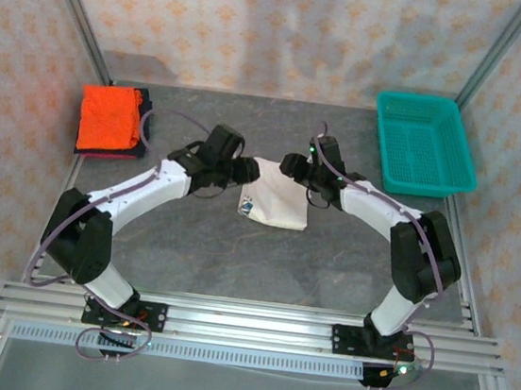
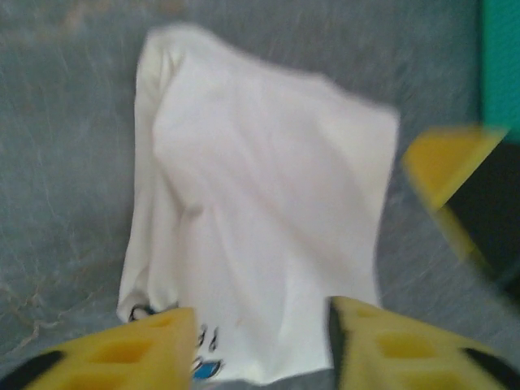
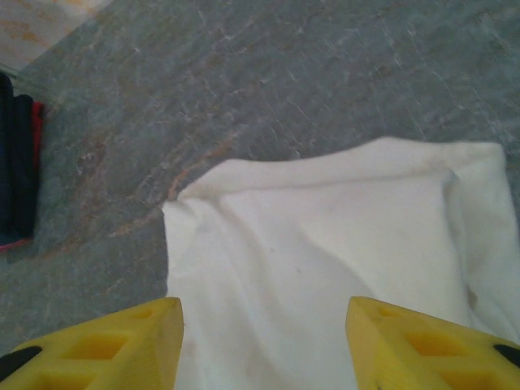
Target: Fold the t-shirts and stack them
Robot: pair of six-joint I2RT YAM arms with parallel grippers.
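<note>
Fingers [image 2: 146, 349] of left gripper [image 1: 243, 170] and right gripper [image 1: 292, 167] are hovering parted and empty at opposite edges of the folded white cloth t-shirt [image 1: 274, 204] lying mid-way across the tabletop [image 1: 234, 258], probably readying its stacking onto the far-left-corner bright orange t-shirt [image 1: 108, 116].

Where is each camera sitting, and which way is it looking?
Top: above and behind the arms, looking down at the table; both arms, left hand and right hand show.
Left wrist: on the left arm, facing the white t-shirt; its yellow fingers show.
Right wrist: on the right arm, facing the same shirt; its yellow fingers show.
All three see the white t-shirt.
</note>
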